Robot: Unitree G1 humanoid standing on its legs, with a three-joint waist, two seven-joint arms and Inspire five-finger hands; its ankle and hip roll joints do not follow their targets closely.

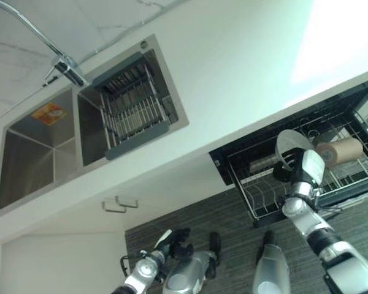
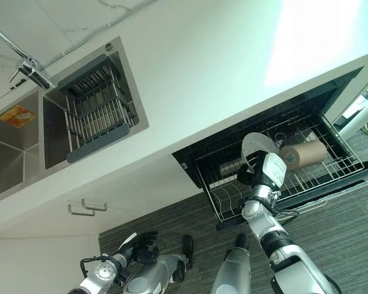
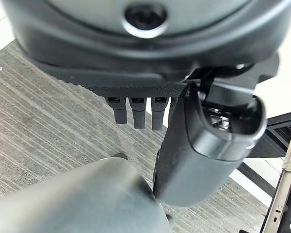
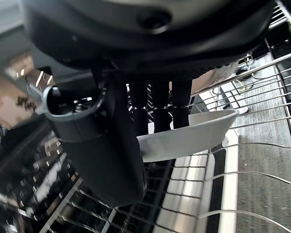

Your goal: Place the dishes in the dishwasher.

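My right hand (image 2: 267,173) pinches a round white plate (image 2: 256,147) by its edge, thumb on 1 face and fingers (image 4: 161,112) curled against the other, so the plate stands nearly on edge above the pulled-out black wire dishwasher rack (image 2: 227,199). I hold it that way, I judge, because the rack's upright tines take a dish only edge-first. A tan cylindrical cup (image 2: 303,154) lies on its side in the rack just beside the plate, and something metallic sits in the rack on the plate's other side (I cannot tell what it is).

My left hand (image 1: 179,240) hangs low over the grey striped floor (image 1: 233,220), fingers (image 3: 135,111) relaxed and empty.

Up on the white bench (image 1: 233,73), the steel double sink (image 1: 37,153) has a grey wire drainer basket (image 1: 135,110) in it, beside the chrome tap (image 1: 64,66); I see no dishes in it. The plate is not yet seated, so lowering it between the tines is my likely next move.
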